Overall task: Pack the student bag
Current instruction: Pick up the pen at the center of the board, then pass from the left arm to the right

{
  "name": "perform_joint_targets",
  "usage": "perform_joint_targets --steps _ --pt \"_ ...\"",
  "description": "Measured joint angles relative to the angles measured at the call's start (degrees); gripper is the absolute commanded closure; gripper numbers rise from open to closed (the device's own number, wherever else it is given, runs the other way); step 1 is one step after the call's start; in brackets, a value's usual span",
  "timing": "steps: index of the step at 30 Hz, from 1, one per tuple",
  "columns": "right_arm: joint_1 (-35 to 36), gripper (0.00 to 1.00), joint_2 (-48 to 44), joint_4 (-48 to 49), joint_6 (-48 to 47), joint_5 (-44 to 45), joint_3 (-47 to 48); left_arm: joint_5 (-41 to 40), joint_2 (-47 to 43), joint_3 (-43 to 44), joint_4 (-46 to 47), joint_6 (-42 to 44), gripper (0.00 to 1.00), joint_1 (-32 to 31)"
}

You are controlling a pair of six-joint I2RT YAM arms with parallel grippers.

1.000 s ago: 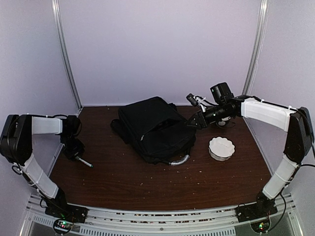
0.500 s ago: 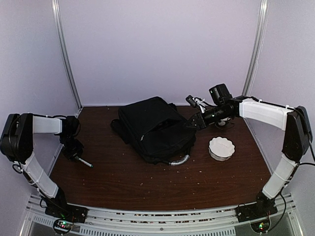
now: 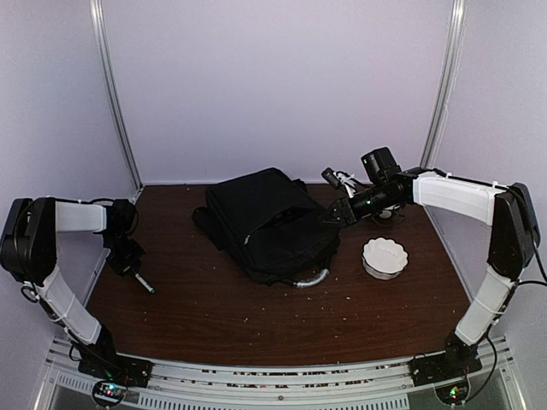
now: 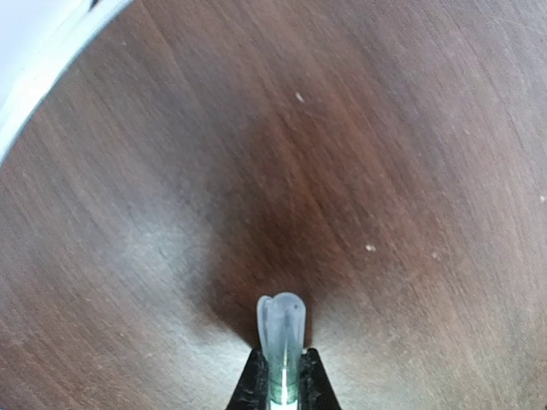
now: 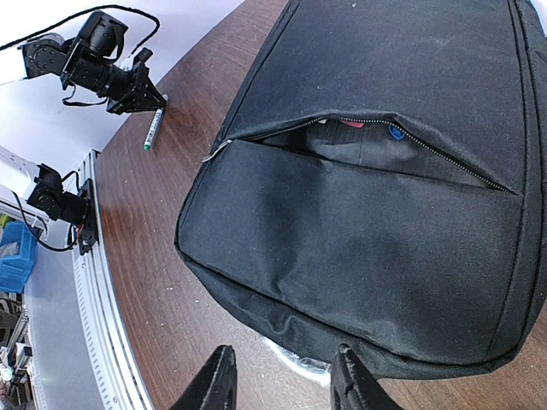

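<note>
Enclosure fittings, as seen:
- Counter: dark brown wood-grain top, lying flat and filling base of enclosure; pale specks dotting surface.
- Back wall: plain lavender-white panel, standing behind far edge.
- Left wall, right wall: same tone, closing in both sides.
- Left upright, right upright: silvery metal posts, rising at rear corners.
- Ribbed aluminium rail: running along near edge.
- Light: soft, even, laying dull sheen on wood.
- Blue container: sitting beyond rail, outside enclosure.
</note>
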Motion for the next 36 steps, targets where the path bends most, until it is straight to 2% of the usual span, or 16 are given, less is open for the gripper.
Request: perform_joint_targets --steps 6,10,13,19,26,31,36 --pt "0.0 0.62 0.04 0.04 0.24 -0.04 0.0 2.32 -5.27 -2.75 0.57 -0.15 1.0 -2.95" --pt "0.02 0.63 0.24 0.5 1.31 -1.4 0.0 2.34 -9.9 -1.42 1.14 1.25 1.0 -10.14" --pt "0.52 0.63 0.26 3.23 3.54 -3.32 -0.72 4.52 -12.79 -0.68 5.84 3.74 1.0 -15.87" --pt "4.59 0.59 3.06 9.09 10.84 -7.15 -1.84 14.23 -21.84 -8.96 30.95 8.7 1.0 -23.52" --pt "14.16 0.56 10.27 13.16 18.64 -11.8 1.77 23.41 -16.31 -7.78 52.06 10.78 1.0 -27.74" --pt "16.81 0.55 13.4 17.92 23.96 -13.57 4.46 26.82 -10.4 -8.0 70.05 5.25 1.0 -30.08" --pt "16.79 0.56 15.3 23.26 29.7 -13.97 6.6 27.78 -4.7 -8.0 81.2 -0.46 1.0 -32.5"
